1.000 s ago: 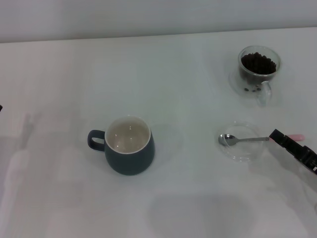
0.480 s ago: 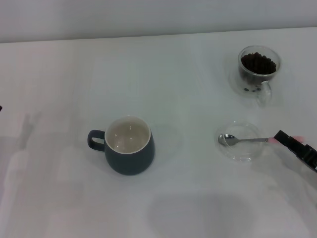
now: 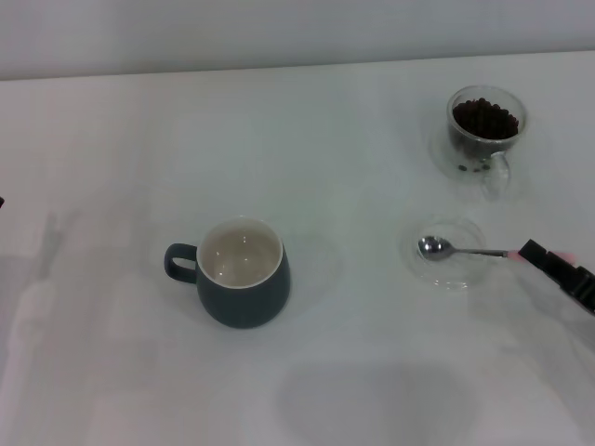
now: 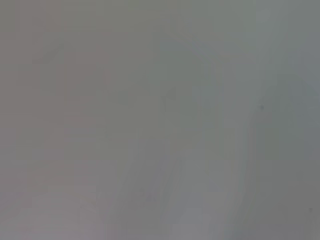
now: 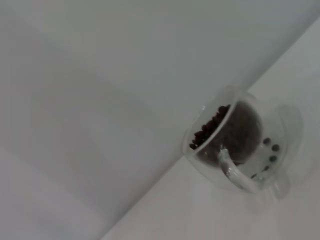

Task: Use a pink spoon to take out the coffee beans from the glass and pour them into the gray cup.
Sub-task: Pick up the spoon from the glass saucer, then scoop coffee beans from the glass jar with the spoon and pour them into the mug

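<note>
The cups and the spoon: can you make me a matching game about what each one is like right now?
Things:
1. gray cup
2. glass
3. pink spoon
4. right pincer

States:
A. full of coffee beans
B. bowl over a clear dish
C. nothing inside
D. at the spoon's handle end

Pairs: 1-C, 2-A, 3-B, 4-D

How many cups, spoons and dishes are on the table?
Cups: 2, the gray cup and the glass with coffee beans
Spoons: 1, the pink spoon
Dishes: 1, the clear dish
Total: 4
</note>
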Available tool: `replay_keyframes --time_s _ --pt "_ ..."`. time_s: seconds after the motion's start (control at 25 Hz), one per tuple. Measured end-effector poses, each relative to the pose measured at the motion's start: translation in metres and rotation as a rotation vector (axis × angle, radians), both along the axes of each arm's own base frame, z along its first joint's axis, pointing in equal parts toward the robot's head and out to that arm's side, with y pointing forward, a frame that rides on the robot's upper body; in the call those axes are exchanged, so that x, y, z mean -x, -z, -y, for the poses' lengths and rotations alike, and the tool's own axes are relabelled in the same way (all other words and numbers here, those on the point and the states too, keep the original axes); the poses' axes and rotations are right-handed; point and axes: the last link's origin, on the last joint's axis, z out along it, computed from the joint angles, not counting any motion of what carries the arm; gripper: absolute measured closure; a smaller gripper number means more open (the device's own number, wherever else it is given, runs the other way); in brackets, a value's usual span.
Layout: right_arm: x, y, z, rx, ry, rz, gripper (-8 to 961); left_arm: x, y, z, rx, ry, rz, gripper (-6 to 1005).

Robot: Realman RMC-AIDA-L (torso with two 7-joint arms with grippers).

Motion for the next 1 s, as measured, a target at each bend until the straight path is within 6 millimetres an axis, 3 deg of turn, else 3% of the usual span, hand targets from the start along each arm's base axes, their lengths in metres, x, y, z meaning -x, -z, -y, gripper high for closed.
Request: replay_keyframes --time_s 0.64,0.76,1.0 --pt "0.008 -0.036 -0.012 -0.100 -0.128 0.024 805 0.001 0.001 0.002 0.000 -0.005 0.004 120" --pt "0.012 -0.050 -0.023 -0.146 -0.169 0.039 806 0.001 0.001 0.002 0.000 -0.005 0.004 120" --pt "0.029 -0.074 -0.065 -0.206 -0.266 0.070 805 0.001 0.001 0.003 0.000 -0.007 0.004 119"
